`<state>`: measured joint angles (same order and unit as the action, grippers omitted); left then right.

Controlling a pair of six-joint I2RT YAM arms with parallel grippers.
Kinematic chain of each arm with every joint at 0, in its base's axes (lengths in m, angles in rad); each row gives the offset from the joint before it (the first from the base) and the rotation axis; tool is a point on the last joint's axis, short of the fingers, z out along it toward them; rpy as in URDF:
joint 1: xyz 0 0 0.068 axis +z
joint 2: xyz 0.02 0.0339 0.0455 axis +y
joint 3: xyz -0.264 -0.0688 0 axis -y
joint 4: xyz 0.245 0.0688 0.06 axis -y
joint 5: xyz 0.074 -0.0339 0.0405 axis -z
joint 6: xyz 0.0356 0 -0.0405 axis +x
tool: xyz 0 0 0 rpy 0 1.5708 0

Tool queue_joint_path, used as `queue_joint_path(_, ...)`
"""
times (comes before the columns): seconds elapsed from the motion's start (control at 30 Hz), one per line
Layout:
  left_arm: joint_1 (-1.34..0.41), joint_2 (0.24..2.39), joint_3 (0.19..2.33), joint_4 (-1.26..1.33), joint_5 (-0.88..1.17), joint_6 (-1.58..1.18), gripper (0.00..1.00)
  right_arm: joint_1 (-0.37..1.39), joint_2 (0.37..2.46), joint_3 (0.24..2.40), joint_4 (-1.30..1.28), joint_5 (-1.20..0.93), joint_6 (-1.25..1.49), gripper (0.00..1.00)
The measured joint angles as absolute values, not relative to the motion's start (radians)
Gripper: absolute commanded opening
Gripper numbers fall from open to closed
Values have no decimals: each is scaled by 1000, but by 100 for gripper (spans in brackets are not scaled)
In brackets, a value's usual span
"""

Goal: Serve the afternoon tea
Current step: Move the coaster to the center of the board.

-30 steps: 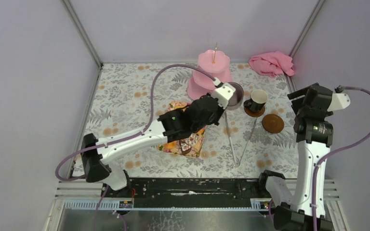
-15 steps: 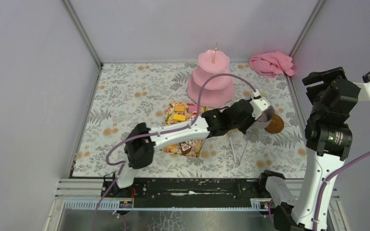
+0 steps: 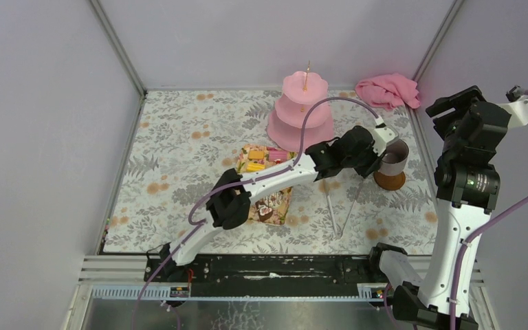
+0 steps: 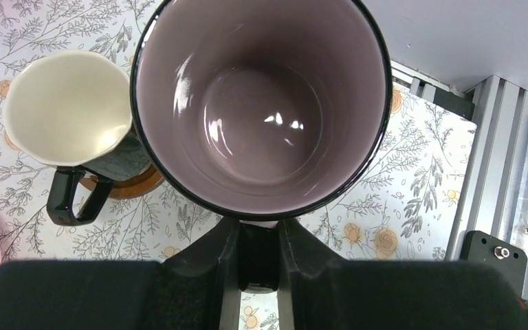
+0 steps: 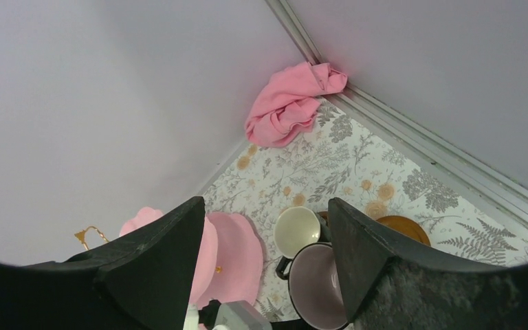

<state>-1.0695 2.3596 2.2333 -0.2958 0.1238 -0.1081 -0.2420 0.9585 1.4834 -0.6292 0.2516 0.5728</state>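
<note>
So the left pincer is clenching the big grey mug with the black rim and the glossy lilac inside. Its two fingers are squeezing a dark bit right at the mug's near edge, which looks like the handle, and the mug is sitting straight out ahead of the pincer with its mouth facing the wrist camera. From the top view the mug is hanging over the round brown coaster, but I can't tell whether it's actually touching it.

Just to the left of the gripped mug, nearly rubbing against it, the black mug with the cream inside is standing upright on a second brown coaster, with its handle pointing back toward the pincer.

The right pincer is hanging high up on that side with its fingers spread wide and nothing between them. It's looking down on both mugs, which are below and just ahead of it. The crumpled pink cloth is lying farther ahead, in the back corner.

The pink three-tier stand is sitting behind the left pincer's arm, off to the pincer's left. The small colourful toy cakes are lying on the floral rectangular tray, well back along that arm. A thin metal two-legged thing, maybe tongs, is lying on the floral table covering between the tray and the coaster.
</note>
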Motion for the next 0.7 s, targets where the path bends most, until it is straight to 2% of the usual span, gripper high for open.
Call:
queue_joint_path(0.3,-1066,2480,2329,-299,162,-126,0,-242,967,1484,-605,212,570,72)
queue_joint_path(0.7,-1071,2582,2347,-298,155,-126,0,-242,980,1428,-545,165,560,73)
